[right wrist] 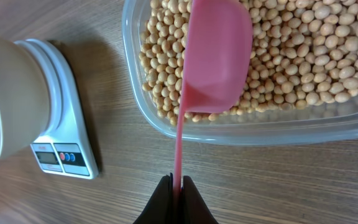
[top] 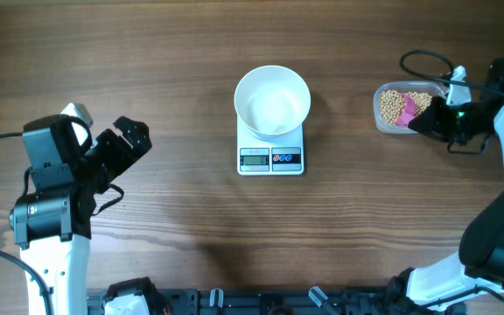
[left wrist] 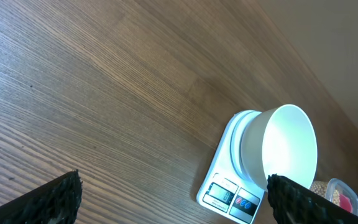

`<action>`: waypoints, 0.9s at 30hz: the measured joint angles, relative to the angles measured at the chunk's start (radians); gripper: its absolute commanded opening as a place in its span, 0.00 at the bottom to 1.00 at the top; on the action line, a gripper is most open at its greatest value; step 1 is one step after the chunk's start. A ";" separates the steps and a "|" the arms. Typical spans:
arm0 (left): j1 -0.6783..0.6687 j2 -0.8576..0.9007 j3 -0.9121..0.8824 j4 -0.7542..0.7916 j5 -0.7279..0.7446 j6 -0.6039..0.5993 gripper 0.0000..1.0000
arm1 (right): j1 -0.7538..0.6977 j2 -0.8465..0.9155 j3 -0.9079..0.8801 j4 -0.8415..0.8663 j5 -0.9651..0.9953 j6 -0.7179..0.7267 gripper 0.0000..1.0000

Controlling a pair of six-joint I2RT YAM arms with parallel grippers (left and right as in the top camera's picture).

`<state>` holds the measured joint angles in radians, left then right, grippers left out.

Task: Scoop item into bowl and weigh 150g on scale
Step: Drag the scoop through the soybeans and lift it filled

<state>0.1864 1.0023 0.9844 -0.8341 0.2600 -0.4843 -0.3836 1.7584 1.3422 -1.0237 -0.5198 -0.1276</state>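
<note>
Right fingers (right wrist: 160, 208) pinch one scoop (right wrist: 219, 56) over one tub (right wrist: 260, 130) of beans (right wrist: 303, 56); left fingers (left wrist: 48, 199) gape; one bowl (top: 272, 101) on one scale (top: 270, 159).

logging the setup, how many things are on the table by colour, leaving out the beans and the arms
white: 2, the bowl and the scale
pink: 1, the scoop
clear: 1, the tub
total: 4
</note>
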 measured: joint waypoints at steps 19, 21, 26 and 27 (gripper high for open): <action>0.000 0.000 0.000 -0.015 0.000 0.000 1.00 | -0.088 0.005 -0.007 -0.017 -0.095 0.000 0.04; 0.000 0.000 0.000 -0.015 0.000 0.000 1.00 | -0.096 0.005 -0.007 -0.019 -0.100 0.000 0.04; 0.000 0.000 0.000 -0.015 0.000 0.000 1.00 | -0.109 0.005 -0.008 -0.020 -0.122 -0.003 0.05; 0.000 0.000 0.000 -0.015 0.000 0.000 1.00 | -0.111 0.005 -0.009 -0.021 -0.130 -0.005 0.04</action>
<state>0.1864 1.0023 0.9844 -0.8490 0.2600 -0.4843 -0.4946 1.7638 1.3334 -1.0447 -0.6498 -0.1322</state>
